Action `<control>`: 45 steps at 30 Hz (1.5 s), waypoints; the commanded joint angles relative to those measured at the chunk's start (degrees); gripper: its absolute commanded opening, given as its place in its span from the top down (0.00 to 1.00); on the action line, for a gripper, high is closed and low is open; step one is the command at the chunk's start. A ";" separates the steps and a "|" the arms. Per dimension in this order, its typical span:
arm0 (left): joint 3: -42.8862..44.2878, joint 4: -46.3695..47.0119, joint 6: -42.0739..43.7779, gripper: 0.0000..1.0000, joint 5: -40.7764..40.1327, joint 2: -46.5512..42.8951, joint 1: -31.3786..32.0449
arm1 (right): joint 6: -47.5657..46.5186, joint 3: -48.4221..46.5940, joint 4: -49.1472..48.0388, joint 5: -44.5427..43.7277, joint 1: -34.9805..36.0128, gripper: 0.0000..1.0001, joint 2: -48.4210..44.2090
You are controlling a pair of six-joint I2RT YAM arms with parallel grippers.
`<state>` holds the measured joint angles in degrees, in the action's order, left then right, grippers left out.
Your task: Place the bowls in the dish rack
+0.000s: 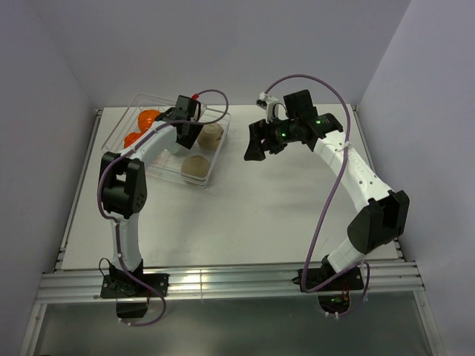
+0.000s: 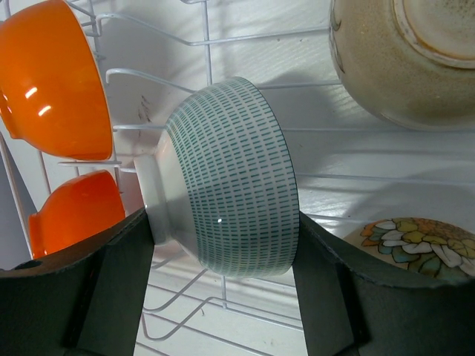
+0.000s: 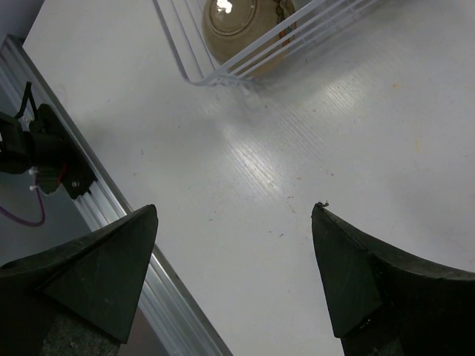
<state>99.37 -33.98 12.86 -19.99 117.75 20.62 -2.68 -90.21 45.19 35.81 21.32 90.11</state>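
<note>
Your left gripper [image 2: 223,222] is clamped across the teal bowl [image 2: 230,178], foot to rim, holding it on edge among the wires of the dish rack [image 2: 371,159], probably to slot it beside the orange bowls [image 2: 52,81]; your right gripper [image 3: 234,215] hangs wide open and empty above the bench [image 3: 297,148].

Left wrist view: glossy orange bowl [image 2: 52,81] cut by left edge, speckled cream bowl [image 2: 401,67] by top-right corner; flower-print bowl [image 2: 415,241] partly behind right pincer finger. Top view: pale teal-green dashed bowl [image 2: 230,196] hid under left wrist. Right wrist view: beige glossy bowl [image 3: 249,30] cut at top, blurry thru white wire dish rack [image 3: 223,70] wall
</note>
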 commanded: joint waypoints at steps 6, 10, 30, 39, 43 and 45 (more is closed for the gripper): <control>2.32 2.86 1.02 0.80 -1.63 0.19 0.47 | -1.10 1.01 -0.01 0.05 -0.75 0.09 -1.86; 2.49 2.51 0.85 0.67 -0.93 0.19 0.56 | -1.10 0.92 0.16 -0.30 -0.93 0.09 -1.86; 2.58 2.07 0.50 0.07 2.93 -0.86 0.65 | -0.93 0.04 0.08 0.31 -1.19 0.09 -0.63; 2.85 1.37 0.76 0.06 6.36 -1.65 1.00 | -1.01 -0.05 0.07 0.13 -1.28 0.09 -0.46; 3.28 1.02 0.67 0.05 7.07 -1.56 1.00 | -0.93 0.04 0.07 -0.04 -1.28 0.09 -0.37; 3.37 0.75 0.50 0.05 7.24 -1.30 1.00 | -1.01 0.04 0.07 0.05 -1.37 0.09 -0.37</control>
<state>99.74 -33.69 12.84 -14.37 118.02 21.37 -2.90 -89.45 45.47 35.77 20.58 90.11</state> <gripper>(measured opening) 0.946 0.910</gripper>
